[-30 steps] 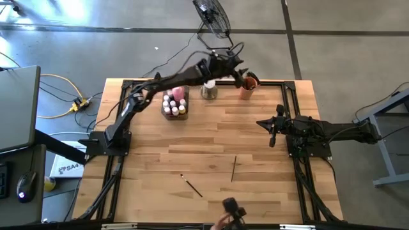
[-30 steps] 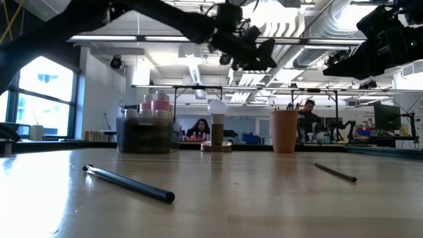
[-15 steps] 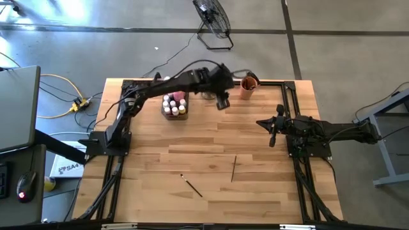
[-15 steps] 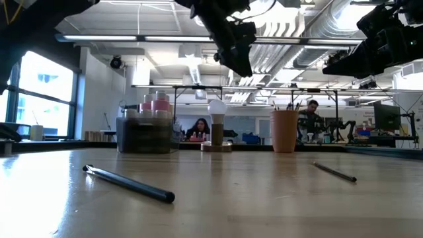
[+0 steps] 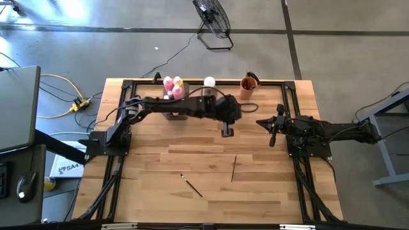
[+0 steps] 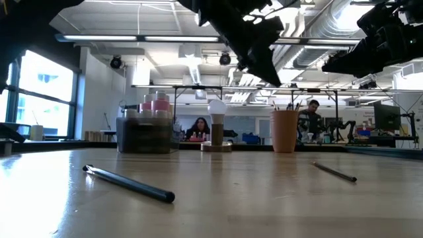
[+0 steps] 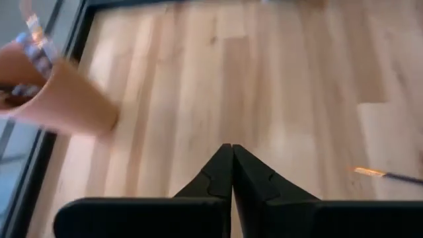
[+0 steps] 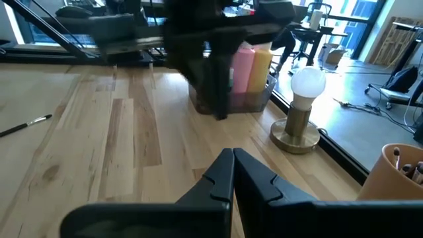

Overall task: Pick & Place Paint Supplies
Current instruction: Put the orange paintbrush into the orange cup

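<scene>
Worktop [image 5: 160, 166], pale wood planks, dark frame rails at its sides.

Near edge: two thin dark-handled paintbrushes, one [image 5: 191, 186] lying aslant, the other [image 5: 234, 168] nearly straight, well apart from each other.

Middle: left claw [image 5: 227, 131], fingers pressed together and holding nothing, raised above the bare boards on an arm stretched across from the left. Right claw [image 5: 272, 135], likewise closed and empty, at the right side.

Far edge: paint bottles [image 5: 173, 87], pink and yellow, standing in a grey tray [image 6: 144, 135]; just beside, a white ball on a metal base [image 5: 209, 83]; then an orange cup [image 5: 248, 85].
</scene>
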`<action>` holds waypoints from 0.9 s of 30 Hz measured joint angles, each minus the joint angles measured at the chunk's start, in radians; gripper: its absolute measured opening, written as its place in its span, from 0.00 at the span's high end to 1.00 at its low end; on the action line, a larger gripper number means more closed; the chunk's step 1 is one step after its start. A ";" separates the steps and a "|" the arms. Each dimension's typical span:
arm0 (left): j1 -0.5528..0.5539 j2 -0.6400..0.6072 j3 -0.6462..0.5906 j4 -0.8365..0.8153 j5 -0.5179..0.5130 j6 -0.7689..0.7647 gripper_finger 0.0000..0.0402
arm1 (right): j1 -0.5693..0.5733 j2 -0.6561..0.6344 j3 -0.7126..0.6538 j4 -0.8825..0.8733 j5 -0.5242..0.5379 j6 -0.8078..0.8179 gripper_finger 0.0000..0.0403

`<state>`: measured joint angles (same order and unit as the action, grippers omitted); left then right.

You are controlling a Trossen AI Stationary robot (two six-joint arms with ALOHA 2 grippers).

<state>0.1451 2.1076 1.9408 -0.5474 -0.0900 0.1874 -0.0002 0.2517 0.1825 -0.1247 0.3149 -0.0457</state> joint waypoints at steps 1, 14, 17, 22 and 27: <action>-0.009 0.000 -0.011 0.025 -0.005 0.008 0.99 | 0.000 0.000 0.000 0.002 0.000 0.000 0.99; -0.053 0.003 -0.016 0.121 0.033 -0.093 0.97 | 0.000 0.000 0.000 0.002 0.000 0.000 0.99; -0.067 0.003 -0.017 0.163 0.055 -0.067 0.97 | 0.000 0.000 0.000 0.002 0.000 0.002 0.99; -0.110 -0.011 -0.027 0.246 0.044 0.056 0.97 | 0.000 0.000 0.000 0.001 0.000 0.019 0.99; -0.099 -0.127 -0.229 0.411 -0.003 0.070 0.97 | 0.000 0.000 0.000 0.001 0.000 0.019 0.99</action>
<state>0.0462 1.9811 1.7114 -0.1363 -0.0929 0.2570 -0.0002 0.2517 0.1825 -0.1234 0.3153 -0.0265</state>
